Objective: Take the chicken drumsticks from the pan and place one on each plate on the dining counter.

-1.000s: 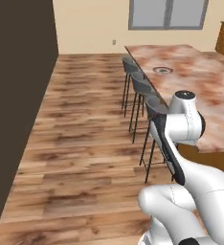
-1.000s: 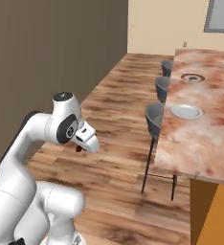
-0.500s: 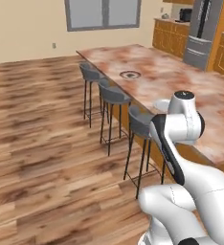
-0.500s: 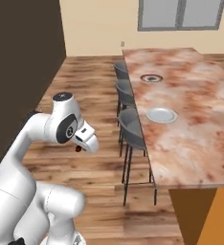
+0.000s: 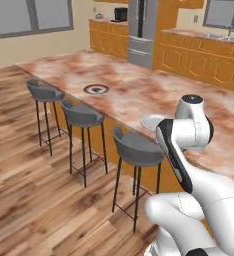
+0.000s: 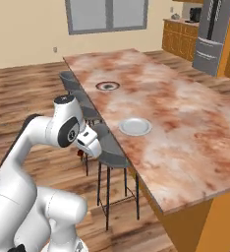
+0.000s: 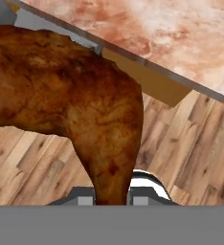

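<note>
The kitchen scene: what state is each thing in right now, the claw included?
Claw: shut on a drumstick.
Drumstick: held in the air, off the counter.
White plate: empty, on the counter.
Ringed plate: empty, farther along.
Stools: upright, unoccupied.

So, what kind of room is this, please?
Most likely a home kitchen with a dining area. A long marbled dining counter has grey bar stools along one side and two plates on top, and orange cabinets stand beside a steel refrigerator at the far wall.
</note>
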Robot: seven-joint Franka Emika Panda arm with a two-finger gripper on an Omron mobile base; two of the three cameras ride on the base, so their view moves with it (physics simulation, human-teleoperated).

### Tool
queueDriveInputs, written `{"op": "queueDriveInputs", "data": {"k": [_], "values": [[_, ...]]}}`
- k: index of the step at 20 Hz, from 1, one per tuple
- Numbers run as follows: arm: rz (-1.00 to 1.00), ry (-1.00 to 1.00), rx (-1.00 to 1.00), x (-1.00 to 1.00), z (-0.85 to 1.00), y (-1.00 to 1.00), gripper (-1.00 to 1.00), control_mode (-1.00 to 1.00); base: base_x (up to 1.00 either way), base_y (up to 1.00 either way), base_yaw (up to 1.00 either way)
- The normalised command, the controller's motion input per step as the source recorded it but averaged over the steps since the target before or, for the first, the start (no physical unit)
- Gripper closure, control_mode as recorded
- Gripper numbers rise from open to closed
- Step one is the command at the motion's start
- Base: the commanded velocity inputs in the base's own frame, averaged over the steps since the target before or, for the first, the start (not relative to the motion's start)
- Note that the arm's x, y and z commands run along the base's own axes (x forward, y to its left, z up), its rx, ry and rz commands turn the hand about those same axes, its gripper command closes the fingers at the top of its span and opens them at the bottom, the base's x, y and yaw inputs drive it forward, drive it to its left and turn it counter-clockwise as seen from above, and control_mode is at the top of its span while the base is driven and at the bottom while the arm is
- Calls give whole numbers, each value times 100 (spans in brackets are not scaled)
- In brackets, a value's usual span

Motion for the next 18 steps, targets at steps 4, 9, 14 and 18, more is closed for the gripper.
{"op": "queueDriveInputs", "data": {"k": [4, 9, 14, 18], "values": [[0, 0, 0, 0, 0, 0, 100, 100, 46, 70, -55], [0, 0, 0, 0, 0, 0, 100, 100, 37, 70, -58], [0, 0, 0, 0, 0, 0, 100, 100, 36, 70, -59], [0, 0, 0, 0, 0, 0, 100, 100, 32, 75, -53]]}}
